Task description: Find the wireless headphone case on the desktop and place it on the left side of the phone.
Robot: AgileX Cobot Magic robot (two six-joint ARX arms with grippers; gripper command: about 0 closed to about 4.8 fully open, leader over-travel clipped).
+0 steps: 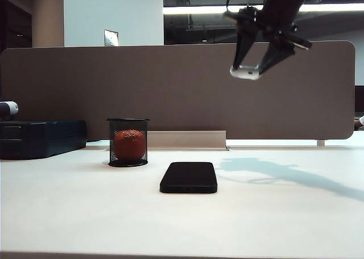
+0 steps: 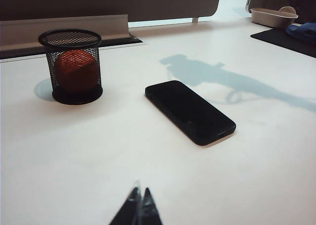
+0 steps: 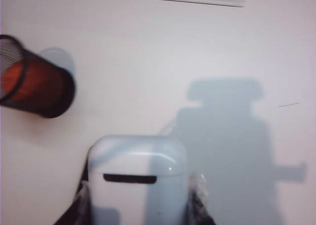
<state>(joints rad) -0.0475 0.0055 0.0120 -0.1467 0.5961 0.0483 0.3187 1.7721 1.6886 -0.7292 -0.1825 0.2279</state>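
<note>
High above the desktop (image 1: 273, 219), to the right of and beyond the phone, my right gripper (image 1: 248, 72) hangs shut on the wireless headphone case (image 1: 245, 72). In the right wrist view the glossy white case (image 3: 137, 178) with its dark slot fills the gap between the two fingers, and the gripper (image 3: 138, 200) looks down on bare white table. The black phone (image 1: 189, 177) lies flat mid-table, also seen in the left wrist view (image 2: 189, 111). My left gripper (image 2: 139, 200) sits low near the front of the table, its black tips pressed together and empty.
A black mesh cup (image 1: 128, 142) with an orange-red ball inside stands left of the phone. A dark blue case (image 1: 40, 138) lies at the far left by the grey partition (image 1: 170, 88). A beige tray (image 2: 273, 16) and black mat (image 2: 286, 38) lie far right.
</note>
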